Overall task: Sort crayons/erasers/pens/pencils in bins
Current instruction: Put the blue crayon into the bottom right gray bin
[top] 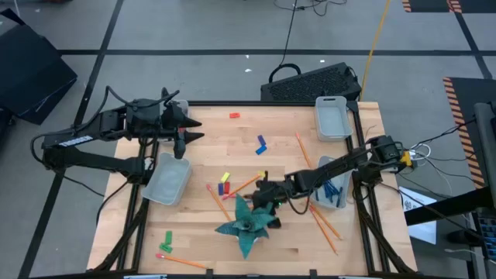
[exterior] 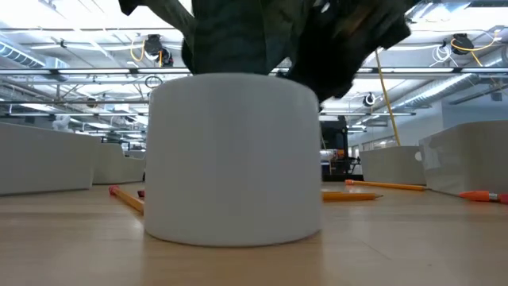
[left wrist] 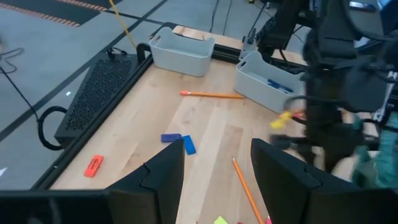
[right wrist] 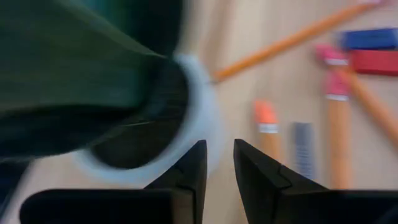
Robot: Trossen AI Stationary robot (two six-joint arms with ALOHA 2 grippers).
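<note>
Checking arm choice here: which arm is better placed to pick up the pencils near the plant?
Right, probably. The right gripper hovers over the table's middle, beside the plant, with pencils close by. The left gripper sits at the far left edge by a bin, farther from them.

Counter (top: 209,147): pale wood planks in a dark frame. Directly on it: bins at 1 o'clock (top: 332,117), 3 o'clock (top: 336,186) and 9 o'clock (top: 168,179); a potted plant (top: 246,225) near 6 o'clock; pencils (top: 326,222) scattered at 4 to 5 o'clock, one (top: 183,260) at 7 o'clock; a red eraser (top: 234,115) at 12 o'clock; blue pieces (top: 261,145) near centre; green pieces (top: 167,242) at 7 o'clock.
</note>
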